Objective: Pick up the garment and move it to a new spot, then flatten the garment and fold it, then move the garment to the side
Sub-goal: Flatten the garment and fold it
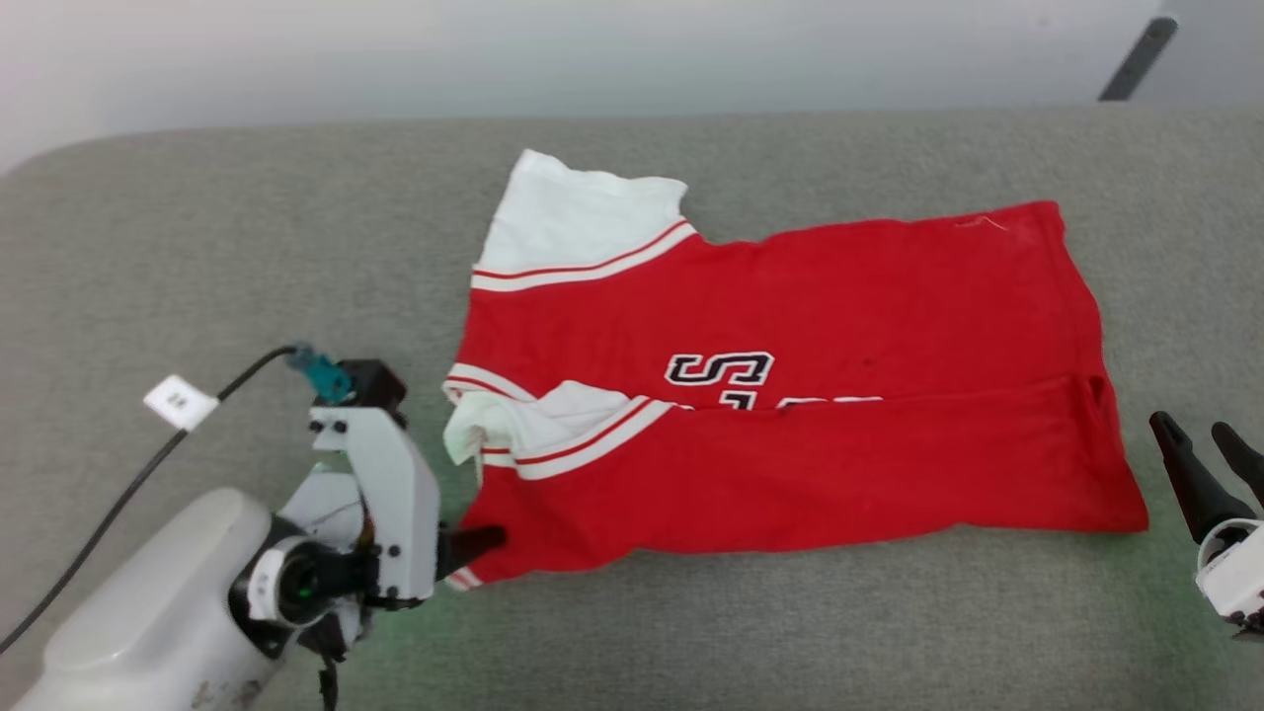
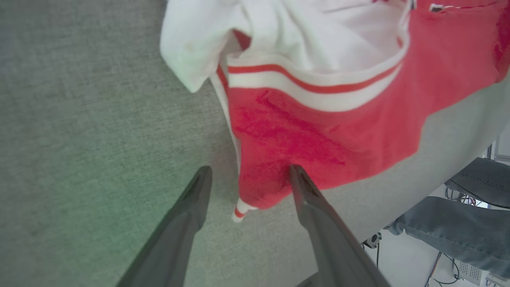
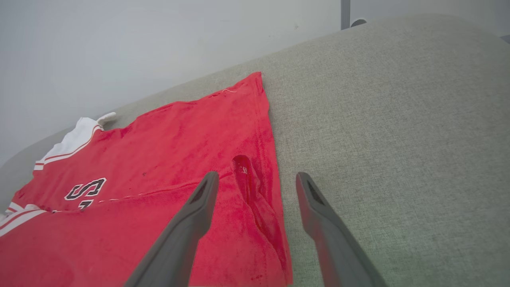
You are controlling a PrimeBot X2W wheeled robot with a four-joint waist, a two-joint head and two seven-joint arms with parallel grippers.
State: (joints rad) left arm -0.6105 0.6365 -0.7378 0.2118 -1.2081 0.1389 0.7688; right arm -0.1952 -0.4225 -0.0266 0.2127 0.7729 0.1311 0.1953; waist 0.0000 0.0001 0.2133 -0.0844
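The garment (image 1: 790, 326) folds over half its lettering; the left gripper (image 2: 250, 170) straddles its corner, spread; the right gripper (image 3: 257, 177) gapes beside its hem.

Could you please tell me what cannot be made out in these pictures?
1. Garment lettering: head view, the folded-over flap covers all but an S.
2. Left pincer: head view, its wrist bracket hides most of the fingers.
3. Cable tag: head view, print too small to read.
4. Person: left wrist view, jeans-clad legs cut off by the edge.
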